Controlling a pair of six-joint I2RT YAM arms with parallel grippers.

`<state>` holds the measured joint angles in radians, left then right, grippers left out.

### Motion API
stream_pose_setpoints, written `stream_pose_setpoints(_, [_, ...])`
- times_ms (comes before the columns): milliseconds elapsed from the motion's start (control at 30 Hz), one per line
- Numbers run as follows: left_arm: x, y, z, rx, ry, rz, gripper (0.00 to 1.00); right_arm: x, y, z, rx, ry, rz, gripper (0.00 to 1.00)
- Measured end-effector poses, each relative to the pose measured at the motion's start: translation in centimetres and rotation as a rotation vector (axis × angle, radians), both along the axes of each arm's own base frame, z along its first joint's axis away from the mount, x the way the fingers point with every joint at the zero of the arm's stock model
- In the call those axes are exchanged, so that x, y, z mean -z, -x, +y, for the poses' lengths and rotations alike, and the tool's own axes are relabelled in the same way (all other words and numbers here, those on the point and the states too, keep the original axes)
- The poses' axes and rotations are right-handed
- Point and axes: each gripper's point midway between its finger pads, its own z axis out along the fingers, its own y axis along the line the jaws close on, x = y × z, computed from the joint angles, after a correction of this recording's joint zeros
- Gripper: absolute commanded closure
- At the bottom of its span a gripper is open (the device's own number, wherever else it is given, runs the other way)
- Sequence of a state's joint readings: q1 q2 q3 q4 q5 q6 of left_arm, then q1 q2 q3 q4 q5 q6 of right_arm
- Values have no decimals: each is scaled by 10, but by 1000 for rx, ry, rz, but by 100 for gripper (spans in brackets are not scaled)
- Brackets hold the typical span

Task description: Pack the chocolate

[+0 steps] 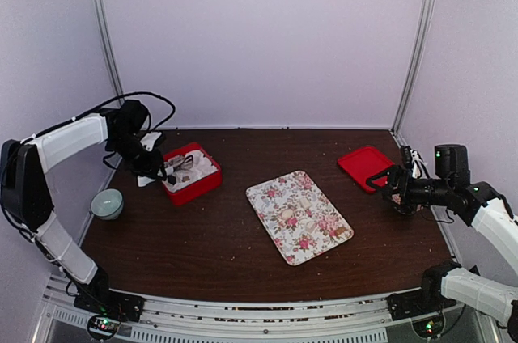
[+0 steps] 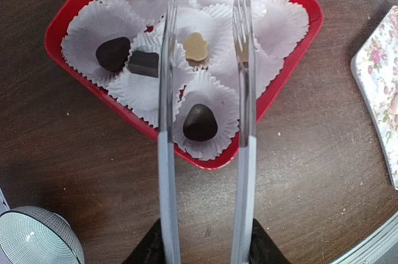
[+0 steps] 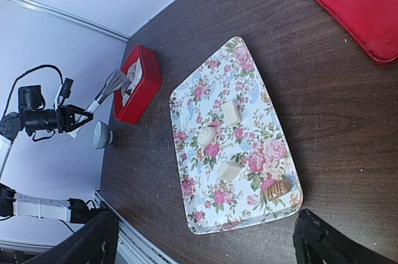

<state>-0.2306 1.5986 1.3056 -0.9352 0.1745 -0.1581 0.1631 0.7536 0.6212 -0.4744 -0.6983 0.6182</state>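
Tongs pinched by the left gripper hang spread and empty over the red box; a careless move could snag a paper cup, spilling packed chocolate.

Dark brown wooden table filled the view. Square red box lined with white paper cups sat at left rear. Left gripper hung at the box's left edge, clamped on what looked like thin pale tongs reaching over the cups; blurry there. Small round pale-green bowl stood by the table's left edge, nearer than the box. Rectangular rose-printed tray lay mid-table, turned diagonally. Flat red square lid lay at right rear. Right gripper hovered just beside the lid's near right corner, jaws spread, nothing between them.
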Motion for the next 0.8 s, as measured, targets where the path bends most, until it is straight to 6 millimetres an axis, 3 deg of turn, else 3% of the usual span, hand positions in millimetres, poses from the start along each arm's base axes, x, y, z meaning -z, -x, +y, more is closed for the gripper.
stream_pose_setpoints(167, [-34,9,-19,49,55,-89,61,-2,1,0,5,-7,-2,0])
stream_pose_setpoints(300, [-54,23,-61,171,86,-149,61,-4,1,0,6,-11,-8,0])
stream_pose_setpoints(567, [-62,76,-150,453,128,-188,61,-9,3,0,6,-14,-28,0])
stream_pose_setpoints(800, [-56,141,-218,709,124,-203,62,-13,6,-1,8,-18,-43,0])
